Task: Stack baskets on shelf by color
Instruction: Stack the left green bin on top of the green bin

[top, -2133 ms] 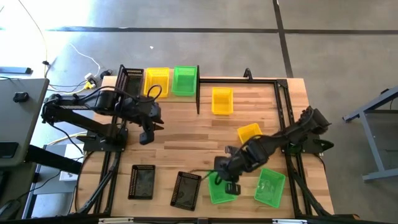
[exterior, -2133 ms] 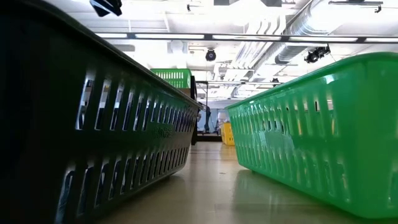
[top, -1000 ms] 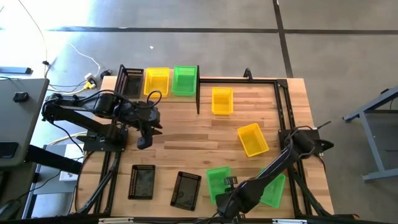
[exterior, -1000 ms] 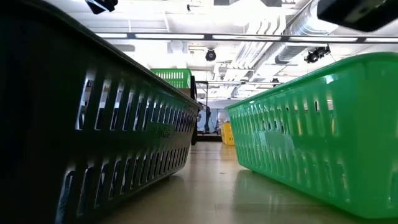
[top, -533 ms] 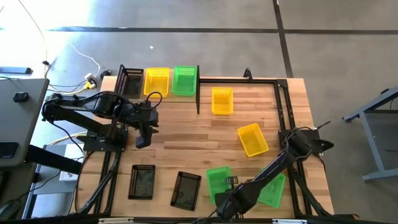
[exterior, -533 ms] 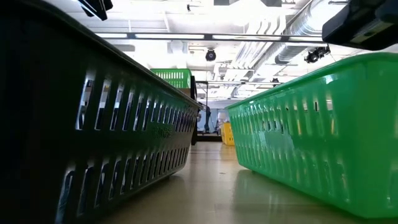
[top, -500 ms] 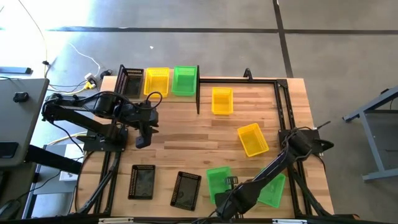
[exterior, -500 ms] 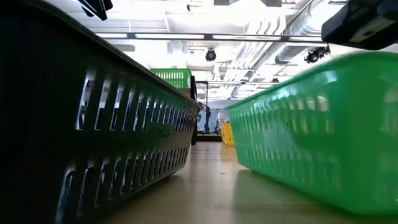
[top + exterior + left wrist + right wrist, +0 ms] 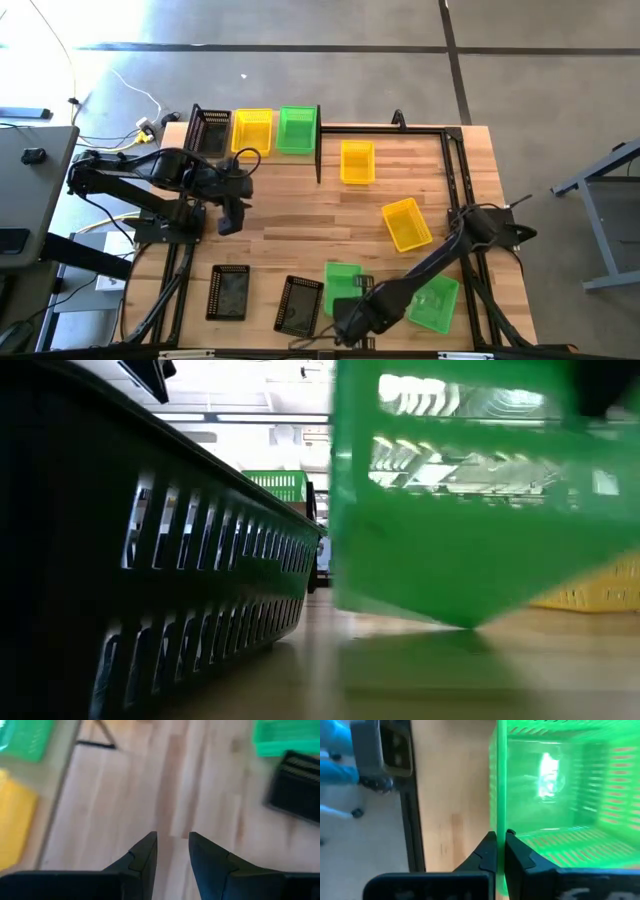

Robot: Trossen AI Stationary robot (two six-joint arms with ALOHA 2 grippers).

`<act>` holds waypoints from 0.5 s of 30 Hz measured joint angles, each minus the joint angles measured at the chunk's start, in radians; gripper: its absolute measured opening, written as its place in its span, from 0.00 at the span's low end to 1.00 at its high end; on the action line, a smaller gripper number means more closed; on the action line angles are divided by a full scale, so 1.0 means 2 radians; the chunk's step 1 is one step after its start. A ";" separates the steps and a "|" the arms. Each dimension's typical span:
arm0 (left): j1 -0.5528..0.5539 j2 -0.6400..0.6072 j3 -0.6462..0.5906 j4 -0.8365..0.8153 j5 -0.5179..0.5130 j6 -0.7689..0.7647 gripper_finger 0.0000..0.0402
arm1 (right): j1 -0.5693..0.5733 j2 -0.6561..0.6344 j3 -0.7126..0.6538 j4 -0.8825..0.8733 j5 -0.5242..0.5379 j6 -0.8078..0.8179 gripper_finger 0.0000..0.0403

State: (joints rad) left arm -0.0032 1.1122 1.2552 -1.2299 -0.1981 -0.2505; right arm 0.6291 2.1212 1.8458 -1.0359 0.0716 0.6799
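Note:
My right gripper is shut on a green basket near the table's near edge; in the low view this basket hangs tilted. A second green basket lies to its right. Two black baskets rest on their bottoms at the near left, and two yellow ones lie mid-table. One black, one yellow and one green basket stand on the shelf at the far left. My left gripper hovers open over bare wood. My right gripper pinches the green basket's near end wall at its rim, one finger inside and one outside. The fingers come from above, pointing steeply down. The basket hangs tilted below them, one bottom corner lowest, just above the tabletop.
The near black basket fills the left of the low view. Black frame rails run along the table's right side and far edge. A camera unit sits at the near edge beside the held basket. Bare planks lie mid-table.
My right gripper has come down toward the table's near edge and shut on the green basket. The basket, which stood flat on the table, is now lifted and tipped, and has swung across the low view. My left gripper has tipped slightly downward in place.

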 joint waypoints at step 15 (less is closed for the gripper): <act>0.000 0.000 0.000 -0.045 -0.077 -0.058 0.25 | -0.111 0.000 0.138 -0.082 0.056 -0.095 0.00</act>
State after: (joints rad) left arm -0.0036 1.1122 1.2552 -1.3209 -0.3514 -0.3674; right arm 0.4065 2.1208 2.1208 -1.1996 0.1828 0.4904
